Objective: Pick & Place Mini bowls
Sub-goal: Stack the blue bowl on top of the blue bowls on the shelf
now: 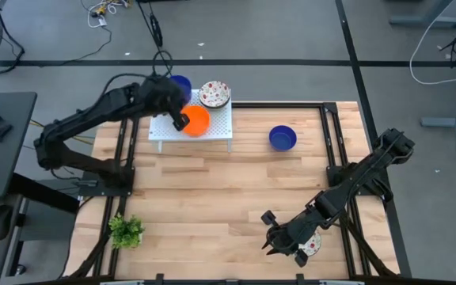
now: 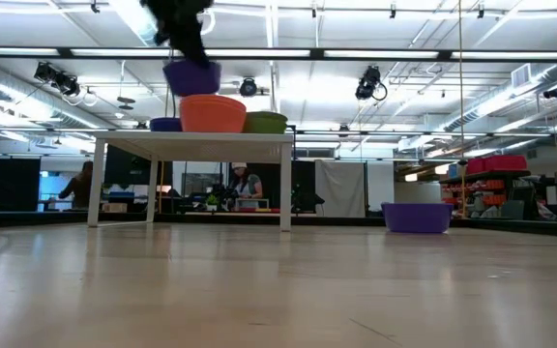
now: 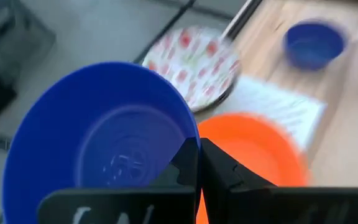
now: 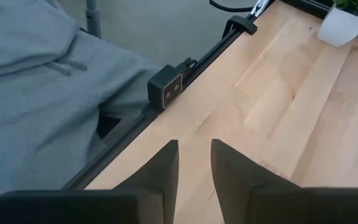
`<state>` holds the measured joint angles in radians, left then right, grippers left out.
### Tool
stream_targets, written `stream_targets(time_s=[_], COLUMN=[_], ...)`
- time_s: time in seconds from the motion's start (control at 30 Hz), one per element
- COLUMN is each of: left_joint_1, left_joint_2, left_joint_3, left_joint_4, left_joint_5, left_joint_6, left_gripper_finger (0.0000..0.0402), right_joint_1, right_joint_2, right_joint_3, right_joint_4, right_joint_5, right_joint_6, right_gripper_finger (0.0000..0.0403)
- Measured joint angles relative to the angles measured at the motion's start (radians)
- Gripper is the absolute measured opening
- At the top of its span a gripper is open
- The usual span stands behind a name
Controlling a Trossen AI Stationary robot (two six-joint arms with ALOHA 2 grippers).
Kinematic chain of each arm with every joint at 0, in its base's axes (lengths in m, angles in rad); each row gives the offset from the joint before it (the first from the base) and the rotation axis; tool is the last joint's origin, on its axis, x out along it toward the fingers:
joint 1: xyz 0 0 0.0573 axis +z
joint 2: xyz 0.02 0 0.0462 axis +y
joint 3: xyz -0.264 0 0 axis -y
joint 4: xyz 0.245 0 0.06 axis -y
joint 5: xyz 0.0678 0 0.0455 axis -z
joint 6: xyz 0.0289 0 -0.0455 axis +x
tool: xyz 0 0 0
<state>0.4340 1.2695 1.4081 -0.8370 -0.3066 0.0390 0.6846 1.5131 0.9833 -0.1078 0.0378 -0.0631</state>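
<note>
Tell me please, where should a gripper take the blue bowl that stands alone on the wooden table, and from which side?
Probably on its rim, coming from straight above: the blue bowl sits upright and open on the table, with free space all round. One finger inside, one outside the thin wall should hold it.

The light wooden butcher-block table (image 1: 228,190) carries a white perforated rack (image 1: 220,127) at its far edge, directly under the left gripper (image 1: 179,120); the solid orange mini bowl (image 1: 196,120) sits on that rack just beside the gripper, and the white speckled mini bowl (image 1: 214,94) lies a little beyond it. 1 solid blue mini bowl (image 1: 283,138) rests on the bare wood, well apart from both grippers. The small green plant in a white pot (image 1: 126,231) stands near the front corner, far from the right gripper (image 1: 279,241), beside which another speckled mini bowl (image 1: 313,244) lies.
</note>
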Motion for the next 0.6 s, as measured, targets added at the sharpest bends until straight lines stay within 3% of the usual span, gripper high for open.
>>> stream_targets(time_s=[0.27, 0.6], left_joint_1=[0.149, 0.198], left_joint_2=[0.011, 0.014], left_joint_3=[-0.103, -0.209], left_joint_4=[0.011, 0.123], left_joint_5=[0.022, 0.07], left_joint_6=[-0.014, -0.009], left_gripper_finger=[0.0008, 0.0015], right_joint_1=[0.0, 0.0], right_joint_2=[0.0, 0.0], right_joint_3=[0.0, 0.0], right_joint_4=[-0.007, -0.005], right_joint_5=[0.0, 0.0], right_joint_6=[0.002, 0.003], right_gripper_finger=[0.0096, 0.0096])
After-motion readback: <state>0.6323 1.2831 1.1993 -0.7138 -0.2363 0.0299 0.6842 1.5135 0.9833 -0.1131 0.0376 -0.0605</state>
